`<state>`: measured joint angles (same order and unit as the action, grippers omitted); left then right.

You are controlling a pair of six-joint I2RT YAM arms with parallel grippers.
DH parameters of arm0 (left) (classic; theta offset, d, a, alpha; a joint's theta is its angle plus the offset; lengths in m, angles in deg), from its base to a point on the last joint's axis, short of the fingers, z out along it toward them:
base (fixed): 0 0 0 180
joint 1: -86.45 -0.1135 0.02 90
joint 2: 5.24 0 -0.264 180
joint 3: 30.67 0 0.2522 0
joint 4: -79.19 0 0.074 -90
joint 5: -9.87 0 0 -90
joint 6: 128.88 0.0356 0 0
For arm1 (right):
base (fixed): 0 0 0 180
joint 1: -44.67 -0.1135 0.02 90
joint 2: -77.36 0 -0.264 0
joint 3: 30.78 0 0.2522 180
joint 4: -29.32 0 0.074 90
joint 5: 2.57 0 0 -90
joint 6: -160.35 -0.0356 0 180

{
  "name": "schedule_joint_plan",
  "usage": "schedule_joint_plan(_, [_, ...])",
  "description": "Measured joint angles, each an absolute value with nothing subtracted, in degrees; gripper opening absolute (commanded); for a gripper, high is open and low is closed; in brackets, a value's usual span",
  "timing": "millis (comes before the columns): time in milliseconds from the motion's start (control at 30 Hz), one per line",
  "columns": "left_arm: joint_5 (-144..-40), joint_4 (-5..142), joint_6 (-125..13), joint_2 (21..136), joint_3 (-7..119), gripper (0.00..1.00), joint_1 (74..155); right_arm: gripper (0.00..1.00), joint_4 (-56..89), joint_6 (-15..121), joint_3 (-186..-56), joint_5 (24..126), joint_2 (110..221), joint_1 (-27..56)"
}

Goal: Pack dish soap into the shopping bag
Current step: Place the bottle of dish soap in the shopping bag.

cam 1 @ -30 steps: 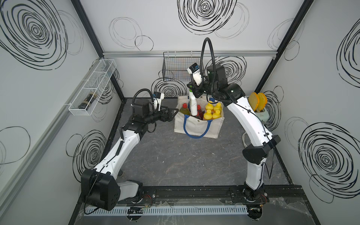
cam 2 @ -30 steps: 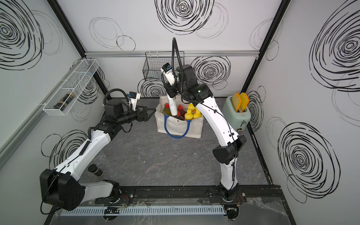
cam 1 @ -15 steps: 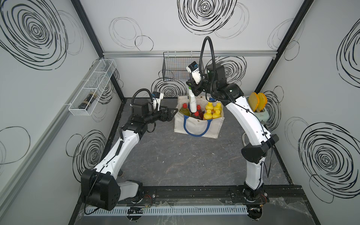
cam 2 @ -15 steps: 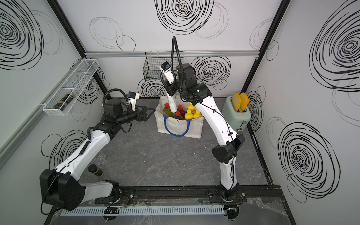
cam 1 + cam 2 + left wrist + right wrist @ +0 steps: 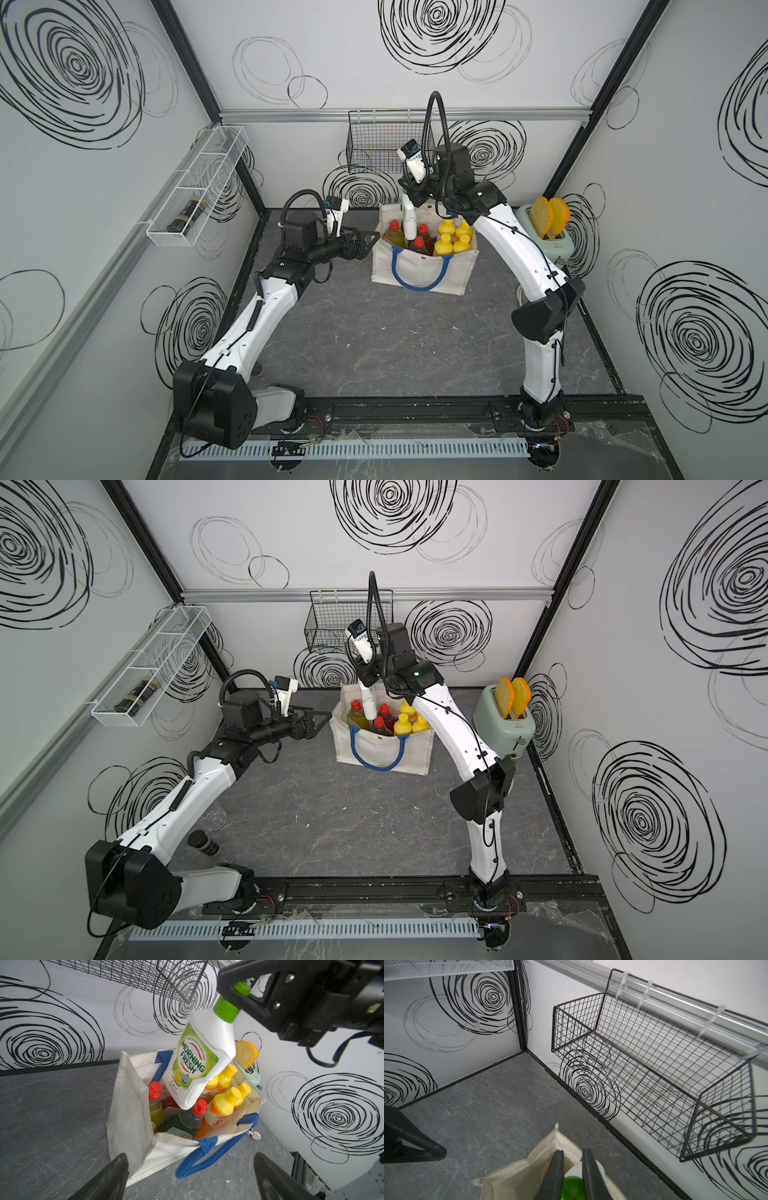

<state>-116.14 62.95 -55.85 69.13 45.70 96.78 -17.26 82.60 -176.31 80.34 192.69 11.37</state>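
White bottle (image 5: 199,1057) slightly leftward in right claw (image 5: 573,1153); seven bottles (image 5: 444,246) in bag (image 5: 128,1105).

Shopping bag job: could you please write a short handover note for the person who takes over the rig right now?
Right claw: shut on the green cap of the white Morning Fresh bottle, which hangs tilted over the mouth of the shopping bag.
Left claw: open, empty, beside the bag.
Done: four yellow-capped orange bottles and three red-capped bottles stand in the bag.
Left: lower the white bottle into the gap, release, withdraw.
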Motion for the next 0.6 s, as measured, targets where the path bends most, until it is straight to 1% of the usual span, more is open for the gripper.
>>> schedule_joint_plan(433, [-116.14,62.99,-55.87,69.13,45.59,0.96,96.78,0.00,-10.38,81.31,-168.33,79.33,192.64,12.15])
schedule_joint_plan(600, [-116.21,63.02,-55.94,69.13,45.55,0.96,96.78,0.00,-5.48,80.68,-159.72,79.44,190.83,12.22])
